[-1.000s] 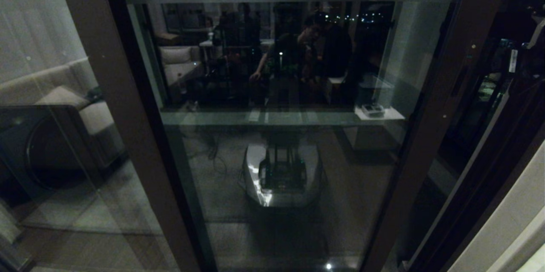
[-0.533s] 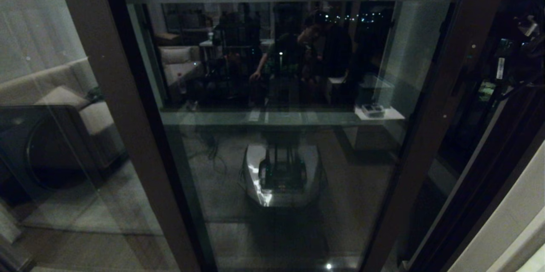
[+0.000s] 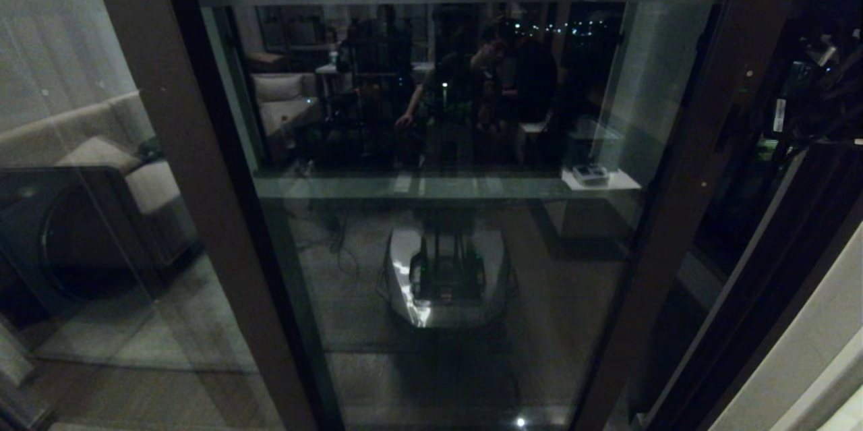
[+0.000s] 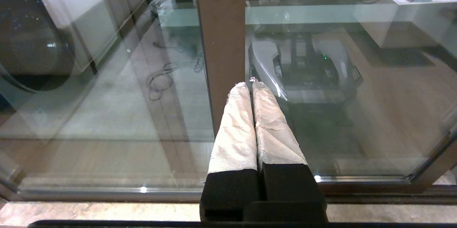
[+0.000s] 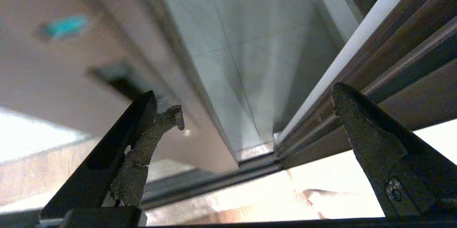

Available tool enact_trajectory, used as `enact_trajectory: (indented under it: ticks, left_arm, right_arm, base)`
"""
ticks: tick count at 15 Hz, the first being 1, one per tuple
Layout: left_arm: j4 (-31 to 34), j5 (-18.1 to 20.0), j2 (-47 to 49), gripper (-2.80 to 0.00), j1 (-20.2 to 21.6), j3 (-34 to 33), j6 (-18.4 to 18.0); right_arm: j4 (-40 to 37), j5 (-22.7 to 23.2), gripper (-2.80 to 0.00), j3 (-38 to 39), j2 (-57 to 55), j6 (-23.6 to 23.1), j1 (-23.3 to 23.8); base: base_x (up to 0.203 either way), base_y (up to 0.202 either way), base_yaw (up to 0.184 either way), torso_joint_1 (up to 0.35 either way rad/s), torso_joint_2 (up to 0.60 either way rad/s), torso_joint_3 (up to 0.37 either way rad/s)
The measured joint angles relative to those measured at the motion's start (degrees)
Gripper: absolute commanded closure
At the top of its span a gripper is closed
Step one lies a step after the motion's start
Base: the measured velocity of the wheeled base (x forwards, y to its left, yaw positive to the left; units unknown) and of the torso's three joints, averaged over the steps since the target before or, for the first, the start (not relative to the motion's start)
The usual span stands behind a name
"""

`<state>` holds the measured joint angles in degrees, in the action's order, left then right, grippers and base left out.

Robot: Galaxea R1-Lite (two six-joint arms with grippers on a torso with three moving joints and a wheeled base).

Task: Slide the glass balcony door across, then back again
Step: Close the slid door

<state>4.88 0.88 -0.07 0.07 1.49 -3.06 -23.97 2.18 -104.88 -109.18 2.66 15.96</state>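
Observation:
The glass balcony door [image 3: 438, 228] fills the middle of the head view, dark brown framed, with a frosted top band and small characters. My right gripper [image 3: 809, 90] hovers high at the far right, just beyond the door's right stile [image 3: 688, 175]. In the right wrist view that gripper [image 5: 246, 97] is open with nothing between its fingers. The blurred stile [image 5: 117, 42] with its dark recessed handle [image 5: 110, 76] lies by one finger and the fixed jamb [image 5: 392, 64] by the other. My left gripper [image 4: 250, 83] is shut and empty, low, pointing at the door's left stile [image 4: 219, 35].
A fixed glass pane [image 3: 74, 202] on the left shows a sofa. My own base is reflected in the door glass [image 3: 445, 276]. A floor track [image 4: 107, 194] and a pale stone sill [image 5: 285, 199] run below. A narrow strip of tiled floor [image 5: 242, 60] shows between stile and jamb.
My right arm has moved left, closer to the door's right stile. The door itself has not shifted, and the left arm has stayed put.

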Motion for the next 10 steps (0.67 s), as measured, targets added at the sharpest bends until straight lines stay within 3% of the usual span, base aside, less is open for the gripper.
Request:
enact_trajectory:
  ticks: [3, 10]
  left_arm:
    - [0.0, 0.0, 0.0, 0.0, 0.0, 0.0, 0.0]
    - [0.0, 0.0, 0.0, 0.0, 0.0, 0.0, 0.0]
  right_arm:
    - [1.2, -2.2, -2.8, -0.1, -1.0, 0.1, 0.0]
    - [1.5, -2.6, -2.8, -0.2, -1.6, 0.0, 0.1]
  base:
    - [0.0, 0.0, 0.0, 0.0, 0.0, 0.0]
    - [0.0, 0.0, 0.0, 0.0, 0.0, 0.0]
